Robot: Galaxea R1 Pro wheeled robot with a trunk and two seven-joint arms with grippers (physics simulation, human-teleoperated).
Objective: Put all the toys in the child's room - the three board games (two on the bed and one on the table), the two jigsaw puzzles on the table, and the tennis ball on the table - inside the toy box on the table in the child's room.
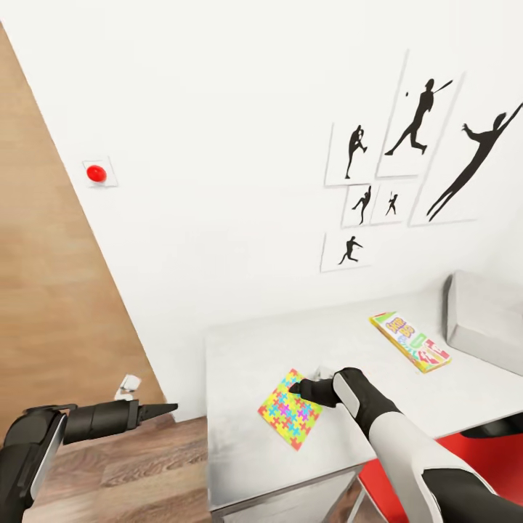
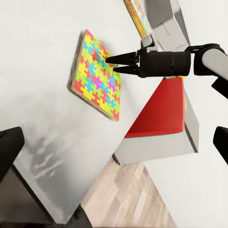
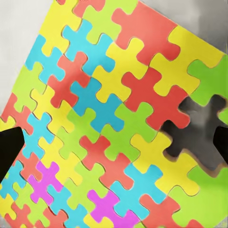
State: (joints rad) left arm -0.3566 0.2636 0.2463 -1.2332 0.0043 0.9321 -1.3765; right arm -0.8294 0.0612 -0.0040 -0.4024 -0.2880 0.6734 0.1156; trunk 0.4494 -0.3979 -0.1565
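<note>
One jigsaw puzzle (image 1: 289, 410), a bright multicoloured sheet, lies flat near the front left of the pale grey table (image 1: 240, 363). My right gripper (image 1: 301, 387) hovers just over its far corner, open, and the puzzle (image 3: 95, 118) spreads between its fingers (image 3: 9, 149). A gap among the pieces shows the tabletop. From the left wrist, the right gripper (image 2: 113, 64) points at the puzzle (image 2: 97, 78). A multicoloured board game (image 1: 410, 340) lies farther right, beside the grey toy box (image 1: 485, 319). Off the table's left edge, my left gripper (image 1: 163, 410) hangs open over the floor.
A red chair (image 1: 494, 454) is tucked under the table at the right, also seen from the left wrist (image 2: 161, 111). White wall with black silhouette pictures (image 1: 418, 123) and a red button (image 1: 96, 173) stands behind. Wood floor (image 1: 145, 472) lies left of the table.
</note>
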